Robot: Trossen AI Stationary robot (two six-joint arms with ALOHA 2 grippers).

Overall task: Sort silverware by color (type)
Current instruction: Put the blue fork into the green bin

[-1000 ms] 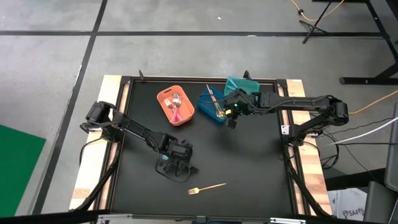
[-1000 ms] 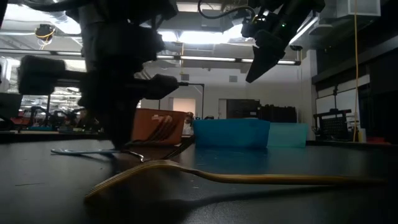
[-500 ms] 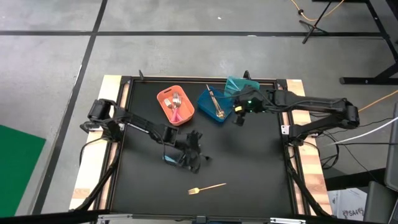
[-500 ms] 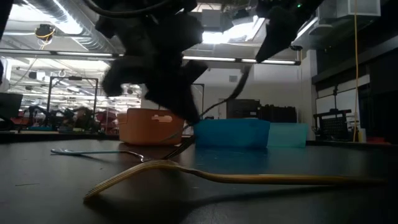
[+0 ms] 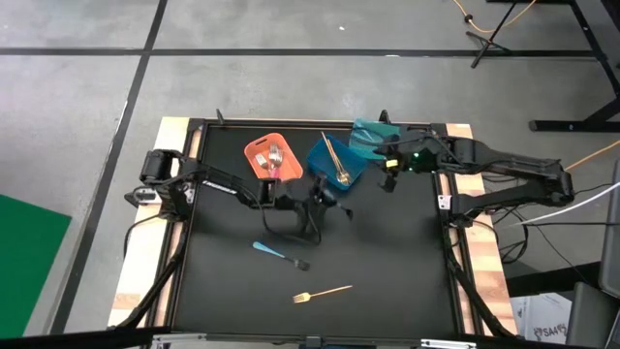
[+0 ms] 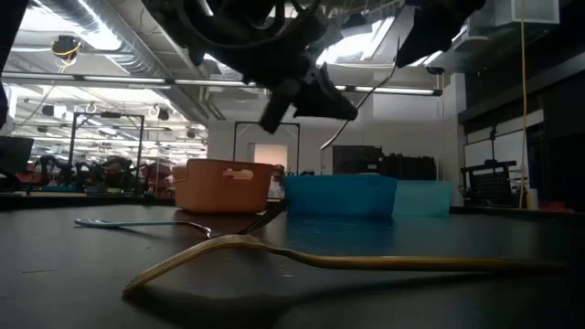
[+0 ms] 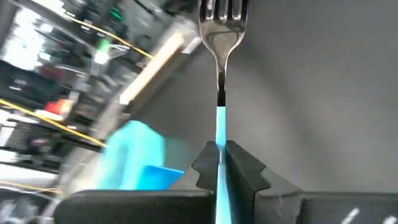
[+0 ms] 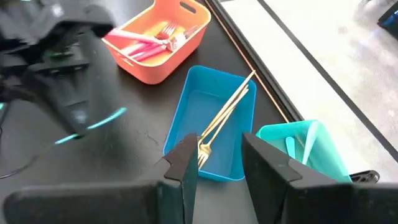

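My left gripper (image 5: 329,202) hangs above the table's middle, just near of the blue bin (image 5: 334,165), shut on a light-blue-handled fork (image 7: 222,93). A second light-blue-handled fork (image 5: 281,255) lies flat on the table, and a gold fork (image 5: 325,291) lies nearer the near edge. My right gripper (image 8: 221,158) is open and empty, above the right end of the blue bin. The blue bin holds gold pieces (image 8: 227,115). The orange bin (image 8: 158,46) holds pink-handled ones. The teal bin (image 8: 311,152) holds a blue-handled piece. My left gripper pinches the fork's light-blue handle (image 7: 221,134) between its two fingers. The fork runs straight on past the fingertips, in line with them, with its metal head (image 7: 222,18) at the far end. It is lifted clear of the table.
The three bins stand side by side along the table's far edge: orange (image 5: 273,163), blue, then teal (image 5: 373,136). Wooden rails (image 5: 145,281) border the black table top on the left and right. The low view shows the gold fork (image 6: 347,260) arched close in front.
My left gripper has risen from the near-left part of the table with a light-blue-handled fork and swung up, far and right toward the bins. The other blue-handled fork stayed where it lay. My right gripper has drawn back a little toward the table's right edge.
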